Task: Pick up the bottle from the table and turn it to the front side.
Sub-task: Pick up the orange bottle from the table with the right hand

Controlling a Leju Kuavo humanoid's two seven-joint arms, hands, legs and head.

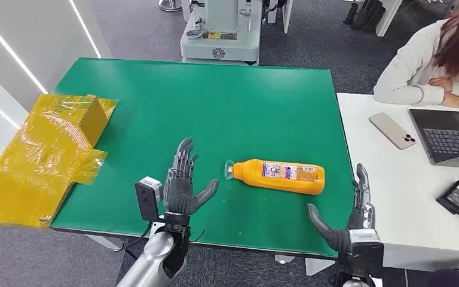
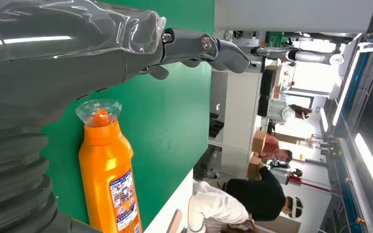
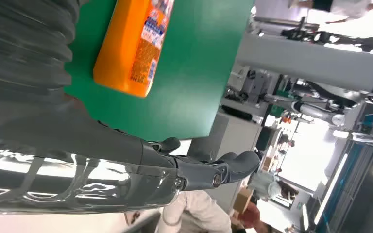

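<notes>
An orange bottle (image 1: 282, 176) with a clear cap and a printed label lies on its side on the green table (image 1: 215, 101), cap toward my left hand. My left hand (image 1: 182, 182) hovers open just left of the cap, fingers spread, holding nothing. My right hand (image 1: 351, 218) is open at the table's near right corner, right of the bottle's base, not touching it. The left wrist view looks along the bottle (image 2: 108, 174) from its cap end, past my left hand (image 2: 53, 63). The right wrist view catches the bottle's base (image 3: 131, 48) beyond my right hand (image 3: 126, 165).
A yellow taped cardboard box (image 1: 42, 155) overhangs the table's left edge. A white desk (image 1: 406, 179) on the right carries a phone (image 1: 392, 130), a laptop (image 1: 451, 134) and a charger (image 1: 457, 194); a person (image 1: 436, 63) leans on it. A machine base (image 1: 221, 33) stands beyond the table.
</notes>
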